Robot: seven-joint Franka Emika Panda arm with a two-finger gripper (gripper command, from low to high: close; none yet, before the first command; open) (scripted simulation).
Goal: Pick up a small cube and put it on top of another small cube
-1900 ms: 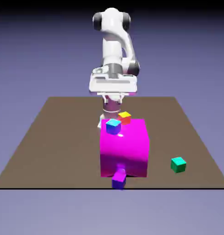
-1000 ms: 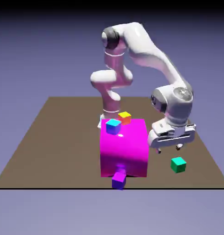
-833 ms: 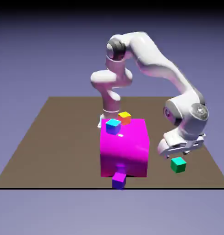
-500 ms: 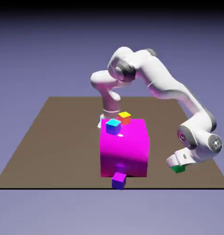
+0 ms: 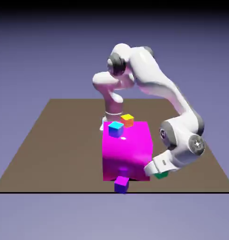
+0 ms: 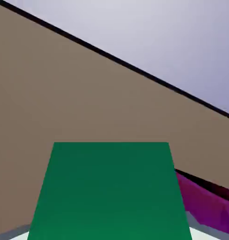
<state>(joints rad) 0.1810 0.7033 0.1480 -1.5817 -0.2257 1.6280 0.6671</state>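
- Purple cube (image 5: 121, 183) sits at the worktop's (image 5: 55, 140) near edge, just in front of the big magenta block (image 5: 127, 150), touching or almost touching its front face.
- Small cube (image 5: 161, 175) is clamped in the pincer (image 5: 158, 172), low by the magenta block's front corner on the exterior view's right. Only a green sliver of it shows under the hand there; cannot tell whether it touches the worktop.
- Hand view: green face of the small cube (image 6: 111, 192) fills the lower middle, between the fingers; pale grey finger tips (image 6: 207, 233) just peek out at the bottom corners. Brown worktop (image 6: 64, 93) behind it, its black edge running diagonally, and a strip of the magenta block (image 6: 205, 201) at the lower right.
- Hand is tilted, with the forearm coming down from the exterior view's right.
- Blue cube with cyan top (image 5: 115, 129) sits at the magenta block's top far corner, on the exterior view's left.
- Orange cube with yellow top (image 5: 127, 120) is just behind it, near the arm's base.
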